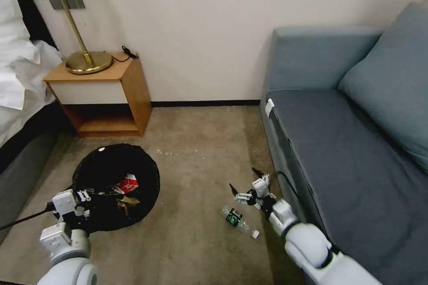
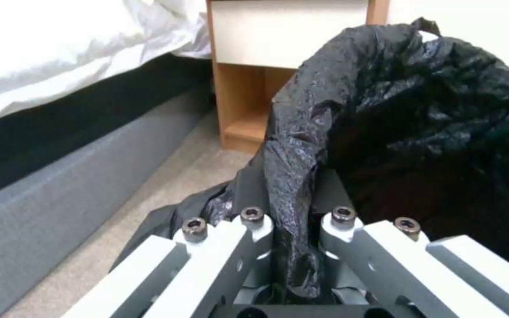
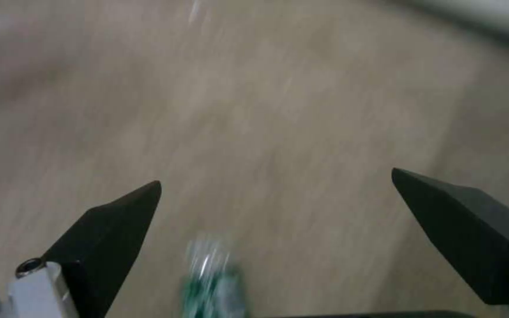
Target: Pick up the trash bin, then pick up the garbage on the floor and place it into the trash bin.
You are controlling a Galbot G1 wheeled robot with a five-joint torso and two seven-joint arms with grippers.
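Trash bin grip: the left tool (image 2: pixel 287 265) is clamped on a fold of the black bag at the near-left rim of the trash bin (image 1: pixel 117 185); its arm reaches in from the near left, forearm pointing far and slightly right.
Trash bin place: on the carpet (image 1: pixel 196 160) at the left, near the nightstand (image 1: pixel 104 95) and beside the bed (image 1: pixel 18 98), mouth facing up.
Trash bin contents: a red-and-white wrapper (image 1: pixel 128 183) and a gold-brown wrapper (image 1: pixel 127 202) lie inside.
Right tool: the right tool (image 1: pixel 244 181) is spread wide with nothing between its black fingers (image 3: pixel 113 229); it hangs low over the carpet close to the sofa (image 1: pixel 347 142) front, its arm entering from the near right and angled far-left.
Bottle: the bottle (image 1: pixel 240 221), clear with a green label, lies flat just near of the right tool, apart from it; its long axis runs from far-left to near-right, white cap at the near-right end.
Crumbs: small pale scraps (image 1: pixel 167 152) lie on the carpet to the right of the bin, level with its far part.
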